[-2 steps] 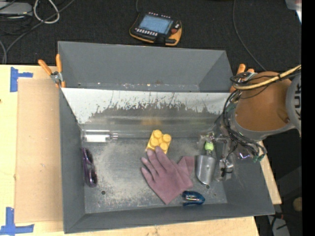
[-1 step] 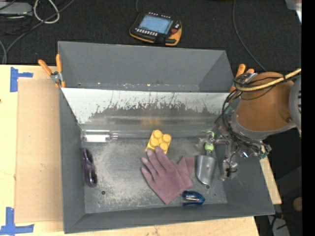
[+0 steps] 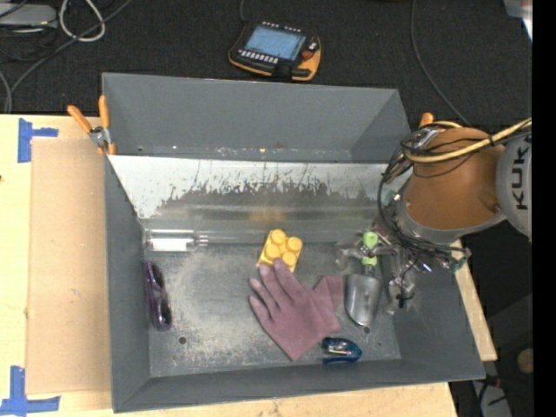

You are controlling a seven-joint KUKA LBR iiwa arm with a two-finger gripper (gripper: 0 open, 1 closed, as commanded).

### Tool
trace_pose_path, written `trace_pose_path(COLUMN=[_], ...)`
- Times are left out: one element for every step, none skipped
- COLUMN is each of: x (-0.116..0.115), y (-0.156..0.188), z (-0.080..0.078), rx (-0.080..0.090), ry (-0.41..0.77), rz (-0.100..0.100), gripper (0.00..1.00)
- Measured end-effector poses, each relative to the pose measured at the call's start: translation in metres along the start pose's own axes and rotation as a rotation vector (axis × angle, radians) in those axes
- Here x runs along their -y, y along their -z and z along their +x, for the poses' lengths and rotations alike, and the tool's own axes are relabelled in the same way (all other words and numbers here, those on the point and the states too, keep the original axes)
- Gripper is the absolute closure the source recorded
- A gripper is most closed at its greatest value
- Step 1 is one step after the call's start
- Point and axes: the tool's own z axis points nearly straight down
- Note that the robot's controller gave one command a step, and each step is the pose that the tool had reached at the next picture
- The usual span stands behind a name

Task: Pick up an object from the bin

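Observation:
My gripper [image 3: 401, 290] hangs low over the right side of the bin, under the arm's orange cover. Just to its left a shiny silver cup-like thing [image 3: 360, 301] lies on the bin floor, its green handle at the gripper's fingers. A mauve glove [image 3: 294, 307] lies flat further left, its cuff reaching the silver thing. A small blue thing [image 3: 340, 348] rests near the front wall, below the glove. The green handle [image 3: 371, 240] shows at the gripper's left side.
A yellow studded block [image 3: 280, 249] sits at the glove's fingertips in the bin's middle. A clear tube [image 3: 178, 242] lies along the back left of the floor. Purple glasses [image 3: 157, 295] lie by the left wall. The arm covers the bin's right wall.

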Motion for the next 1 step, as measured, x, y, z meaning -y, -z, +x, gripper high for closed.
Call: trace_pose_path(x=[0.0092], y=[-0.0457], z=[-0.0103], rx=[0.002], ry=[0.212], rz=[0.005], gripper=[0.0])
